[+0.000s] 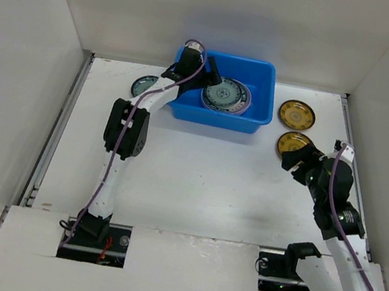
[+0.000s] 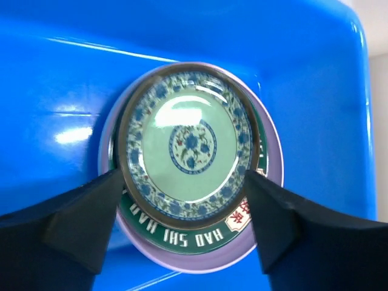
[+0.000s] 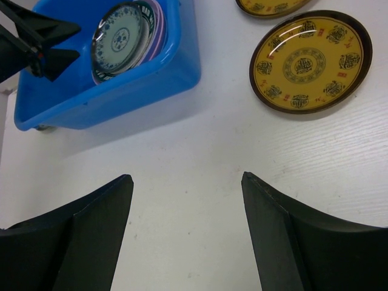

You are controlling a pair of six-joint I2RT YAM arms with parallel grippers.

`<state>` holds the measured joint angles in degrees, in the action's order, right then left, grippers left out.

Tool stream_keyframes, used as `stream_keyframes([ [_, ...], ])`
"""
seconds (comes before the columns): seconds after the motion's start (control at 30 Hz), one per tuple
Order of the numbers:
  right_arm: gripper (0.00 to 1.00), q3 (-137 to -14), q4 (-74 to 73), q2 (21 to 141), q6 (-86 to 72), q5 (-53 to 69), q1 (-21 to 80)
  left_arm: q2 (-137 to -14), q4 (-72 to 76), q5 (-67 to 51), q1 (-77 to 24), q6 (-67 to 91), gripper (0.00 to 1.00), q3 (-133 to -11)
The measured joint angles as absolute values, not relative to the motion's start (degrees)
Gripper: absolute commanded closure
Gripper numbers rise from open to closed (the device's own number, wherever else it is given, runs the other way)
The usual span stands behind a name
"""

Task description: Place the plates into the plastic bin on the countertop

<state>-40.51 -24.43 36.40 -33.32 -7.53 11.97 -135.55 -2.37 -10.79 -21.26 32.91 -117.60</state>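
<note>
The blue plastic bin (image 1: 255, 115) stands at the back middle of the countertop (image 1: 195, 183). In it lies a stack: a teal patterned plate (image 2: 188, 145) on a green-rimmed plate (image 2: 200, 241) on a lavender plate (image 2: 194, 262). My left gripper (image 1: 210, 73) hovers open over the stack, a finger on each side, touching nothing. A small teal plate (image 1: 143, 86) lies left of the bin. Two yellow-gold plates (image 1: 296, 115) (image 1: 293, 143) lie right of it. My right gripper (image 1: 294, 164) is open and empty beside the nearer yellow plate (image 3: 309, 60).
White walls enclose the countertop on the left, back and right. The bin (image 3: 109, 85) shows in the right wrist view with the left gripper's fingers (image 3: 48, 42) over its left end. The second yellow plate (image 3: 270, 6) is at that view's top edge.
</note>
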Motion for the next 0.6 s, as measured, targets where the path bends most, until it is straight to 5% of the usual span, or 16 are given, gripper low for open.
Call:
stream_keyframes([
  [0.13,0.22,-40.4,-24.2,37.6,-33.5,-7.4,12.0,-131.3,-4.2,-7.8,-21.1,30.1,0.01,-117.2],
  [0.47,0.22,-40.4,-20.2,43.2,-35.1,-5.0,14.1,-95.2,0.6,3.6,-7.8,32.6,0.00,-98.0],
  [0.6,0.22,-40.4,-18.1,45.9,-35.9,-4.2,16.2,-90.1,2.1,6.7,-0.3,38.9,0.01,-86.9],
])
